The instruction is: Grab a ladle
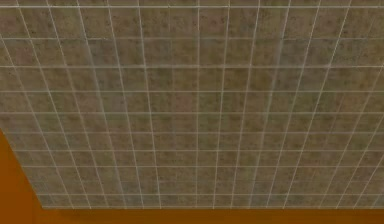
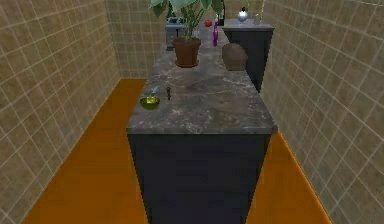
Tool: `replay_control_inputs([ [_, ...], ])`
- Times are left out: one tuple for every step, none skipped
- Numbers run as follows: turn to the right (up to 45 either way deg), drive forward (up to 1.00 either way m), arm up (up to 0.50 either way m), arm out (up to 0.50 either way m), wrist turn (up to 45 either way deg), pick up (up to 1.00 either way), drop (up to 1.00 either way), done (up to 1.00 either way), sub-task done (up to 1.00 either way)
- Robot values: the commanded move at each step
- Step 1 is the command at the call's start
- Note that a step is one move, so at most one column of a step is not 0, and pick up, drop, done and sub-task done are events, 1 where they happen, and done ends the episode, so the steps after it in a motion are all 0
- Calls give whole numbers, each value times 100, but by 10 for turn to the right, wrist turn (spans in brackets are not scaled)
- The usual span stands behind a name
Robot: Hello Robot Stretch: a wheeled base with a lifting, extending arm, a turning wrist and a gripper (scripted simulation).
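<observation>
Ladle hard to tell for certain among the small things on the counter [image 2: 215, 112]. On the dark stone top, near its left edge in the arm side view, a small yellow-green bowl-like thing [image 2: 150, 101], and just beside it on the right a small dark thin thing [image 2: 168, 93]; cannot tell whether this one is the ladle. Farther along the same top, a potted plant [image 2: 187, 45] in a brown pot, a brown rounded thing [image 2: 234, 56] to its right, and behind them a purple bottle [image 2: 214, 37] and a small red thing [image 2: 208, 22]. Beyond, a dark cabinet [image 2: 255, 50]. Cannot tell the state of the gripper. In the forward view, close tiled wall [image 1: 200, 90] above orange floor [image 1: 25, 195].
</observation>
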Motion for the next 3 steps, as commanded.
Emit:
replay_control_inputs([
  [0, 0, 50, 0, 0, 0, 0, 0, 0],
  [0, 0, 38, 0, 0, 0, 0, 0, 0],
  [0, 0, 0, 50, 0, 0, 0, 0, 0],
])
